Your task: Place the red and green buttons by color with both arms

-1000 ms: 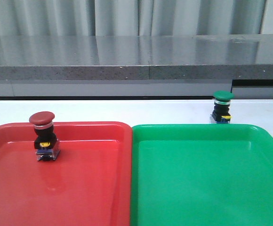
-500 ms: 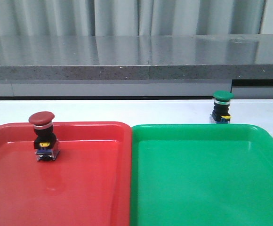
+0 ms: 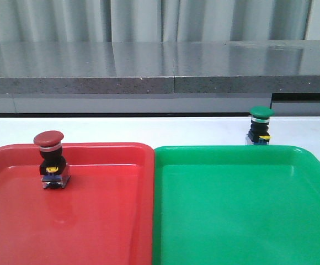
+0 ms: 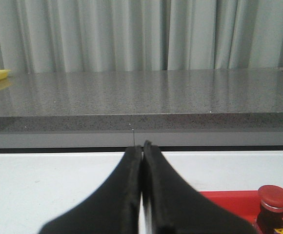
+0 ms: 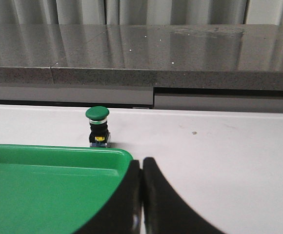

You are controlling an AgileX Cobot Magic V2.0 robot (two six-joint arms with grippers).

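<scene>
No readable text, no labels, no brands, no numbers on anything

Dark red button [image 3: 49,138], green button [image 3: 261,112], red tray [image 3: 94,221], green tray [image 3: 243,221].

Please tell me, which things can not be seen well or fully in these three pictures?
- Red tray and green tray: front view, near parts cut off by the bottom edge.
- Green button: front view, base only just showing above the green tray's far rim.
- Red button: left wrist view, lower body cut off by the bottom edge.
- Left gripper and right gripper: only the fingers show, pressed together; the arms are out of frame.
</scene>
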